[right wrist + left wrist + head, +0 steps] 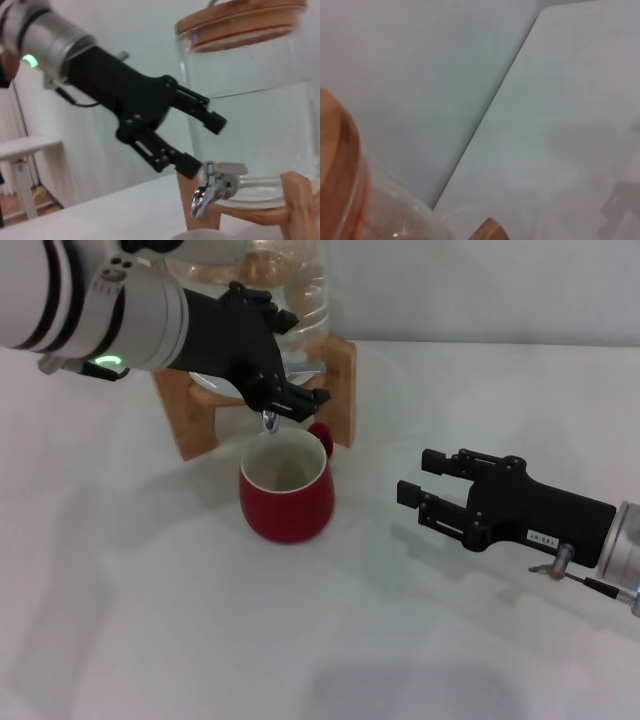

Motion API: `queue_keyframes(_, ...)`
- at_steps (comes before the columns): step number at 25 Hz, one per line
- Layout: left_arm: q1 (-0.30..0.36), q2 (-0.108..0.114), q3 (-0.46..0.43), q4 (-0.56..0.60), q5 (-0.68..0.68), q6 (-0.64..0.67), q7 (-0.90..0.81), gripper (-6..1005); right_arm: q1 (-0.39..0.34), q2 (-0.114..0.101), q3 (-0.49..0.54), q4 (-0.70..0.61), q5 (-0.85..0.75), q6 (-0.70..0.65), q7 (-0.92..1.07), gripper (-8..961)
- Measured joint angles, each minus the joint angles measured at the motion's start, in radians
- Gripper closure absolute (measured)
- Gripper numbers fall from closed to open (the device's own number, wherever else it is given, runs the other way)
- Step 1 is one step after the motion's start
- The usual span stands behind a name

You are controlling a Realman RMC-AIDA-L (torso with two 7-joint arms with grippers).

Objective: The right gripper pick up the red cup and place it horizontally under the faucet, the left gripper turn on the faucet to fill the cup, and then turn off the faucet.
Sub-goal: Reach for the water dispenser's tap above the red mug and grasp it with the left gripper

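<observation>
Red cup (286, 492) stands upright on the tabletop (150, 620) in my head view, its mouth directly beneath the faucet (270, 420), handle at its two o'clock. My left pincer (290, 390) hangs at the cup's twelve o'clock, prongs spread around the faucet's lever without gripping it. My right pincer (425, 502) rests released at the cup's three o'clock, well apart, so the left arm is plainly the nearer for the lever.

My left wrist view shows only the jar's (380, 215) wooden lid and curved wall, the tabletop edge and a wooden stand corner.

My right wrist view shows the left pincer (202, 142) open, lower prong just beside the lever, which points away from it along the jar's front.
</observation>
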Motion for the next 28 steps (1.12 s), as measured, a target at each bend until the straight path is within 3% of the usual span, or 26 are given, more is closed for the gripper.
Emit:
queue_keyframes(12, -0.074, -0.001, -0.002, -0.101, -0.004, 0.017, 0.012, 112, 0.016, 0.013, 0.005, 0.012, -0.057, 0.034, -0.234, 424)
queue_keyframes(28, -0.215, 0.003, -0.083, -0.141, 0.045, -0.213, -0.032, 112, 0.007, 0.019, 0.028, 0.007, -0.057, 0.050, -0.241, 425)
